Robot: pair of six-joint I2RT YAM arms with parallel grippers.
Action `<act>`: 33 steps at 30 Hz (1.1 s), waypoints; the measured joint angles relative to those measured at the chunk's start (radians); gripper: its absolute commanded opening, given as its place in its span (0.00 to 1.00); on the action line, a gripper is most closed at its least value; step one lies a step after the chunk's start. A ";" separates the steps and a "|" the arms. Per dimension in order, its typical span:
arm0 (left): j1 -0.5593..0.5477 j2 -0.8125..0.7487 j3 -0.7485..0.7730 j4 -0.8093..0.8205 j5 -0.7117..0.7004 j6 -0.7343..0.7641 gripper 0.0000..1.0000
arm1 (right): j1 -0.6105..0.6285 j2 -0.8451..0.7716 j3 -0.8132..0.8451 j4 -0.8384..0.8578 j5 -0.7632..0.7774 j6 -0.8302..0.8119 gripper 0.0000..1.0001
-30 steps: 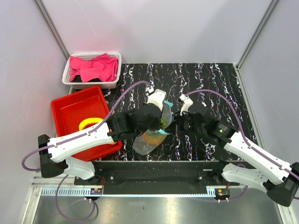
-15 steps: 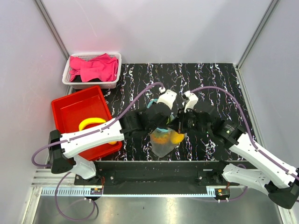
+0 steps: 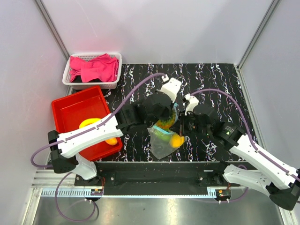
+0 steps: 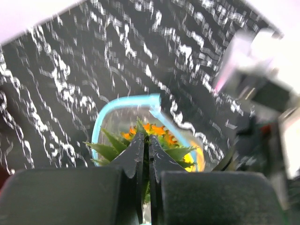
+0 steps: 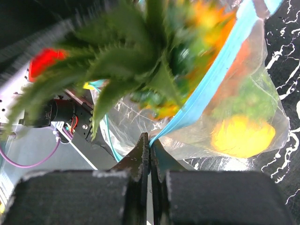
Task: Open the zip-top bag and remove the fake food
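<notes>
The zip-top bag [image 3: 161,143] hangs just above the black marbled table [image 3: 220,79], strung between the two arms in the middle of the workspace. Its mouth is pulled into an open loop. The left claw [image 4: 144,140] is closed, fingers pinched together on the green leaves of the toy pineapple. The right claw [image 5: 147,138] is closed too, nipping the light blue zip strip [image 5: 220,70] on one lip of the bag.

The fake food [image 5: 241,136] sits inside: a yellow-orange lump low in the sack and a spiky, green-leaved orange piece [image 4: 152,130] crowding the mouth.

To my eye the film is thin, crinkly and slick, with no stiffness of its own, so the thicker zip strip is the sound place to hold it. The toys look light and hard. The leafy one, nearest the opening, seems easiest to take by its crown, as the left claw already does.
</notes>
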 measured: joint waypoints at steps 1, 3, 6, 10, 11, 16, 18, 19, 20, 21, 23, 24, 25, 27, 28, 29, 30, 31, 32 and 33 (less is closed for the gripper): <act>0.000 0.011 0.022 0.007 0.001 0.009 0.00 | 0.000 0.000 0.000 0.002 0.000 0.000 0.00; 0.001 0.024 0.040 0.018 0.002 0.014 0.00 | 0.000 -0.002 0.000 0.002 0.000 0.000 0.00; 0.001 0.028 0.040 0.005 -0.010 0.009 0.00 | 0.000 -0.010 0.000 0.002 0.001 -0.001 0.00; 0.001 0.016 0.040 -0.005 -0.034 0.002 0.00 | 0.000 -0.020 -0.007 0.002 0.004 -0.001 0.00; 0.001 0.006 0.040 -0.008 -0.037 0.002 0.00 | 0.000 -0.020 -0.010 0.003 0.004 -0.001 0.00; 0.004 -0.061 0.087 -0.023 -0.031 0.022 0.00 | 0.000 -0.019 -0.028 0.003 0.004 -0.001 0.00; 0.006 -0.099 0.127 -0.024 -0.026 0.033 0.00 | 0.000 -0.019 -0.037 0.003 0.004 0.000 0.00; 0.006 -0.121 0.146 -0.024 -0.027 0.038 0.00 | 0.000 -0.019 -0.042 0.003 0.004 -0.001 0.00; 0.007 -0.148 0.161 -0.022 -0.027 0.045 0.00 | 0.000 -0.019 -0.046 0.002 0.005 -0.001 0.00; 0.008 -0.179 0.169 -0.019 -0.032 0.052 0.00 | 0.000 -0.019 -0.050 0.003 0.005 0.000 0.00; 0.019 -0.250 0.169 -0.026 -0.050 0.062 0.00 | 0.000 -0.019 -0.051 0.002 0.005 0.000 0.00; 0.031 -0.287 0.166 -0.028 -0.062 0.064 0.00 | 0.000 -0.019 -0.051 0.003 0.005 -0.001 0.00; 0.047 -0.325 0.155 -0.030 -0.072 0.064 0.00 | 0.000 -0.019 -0.051 0.003 0.004 -0.001 0.00; 0.079 -0.400 0.121 -0.043 -0.092 0.063 0.00 | 0.000 -0.019 -0.051 0.003 0.005 -0.001 0.00; 0.101 -0.448 0.089 -0.052 -0.107 0.062 0.00 | 0.000 -0.019 -0.051 0.003 0.005 -0.001 0.00; 0.116 -0.475 0.070 -0.064 -0.122 0.062 0.00 | 0.000 -0.019 -0.051 0.003 0.005 -0.001 0.00; 0.129 -0.511 0.047 -0.078 -0.147 0.063 0.00 | 0.000 -0.019 -0.051 0.003 0.005 -0.001 0.00; 0.143 -0.539 0.025 -0.094 -0.170 0.063 0.00 | 0.000 -0.019 -0.051 0.003 0.005 -0.002 0.00; 0.159 -0.563 0.005 -0.112 -0.198 0.062 0.00 | 0.000 -0.019 -0.051 0.003 0.005 -0.003 0.00; 0.181 -0.584 -0.019 -0.138 -0.230 0.061 0.00 | 0.000 -0.019 -0.051 0.003 0.005 -0.004 0.00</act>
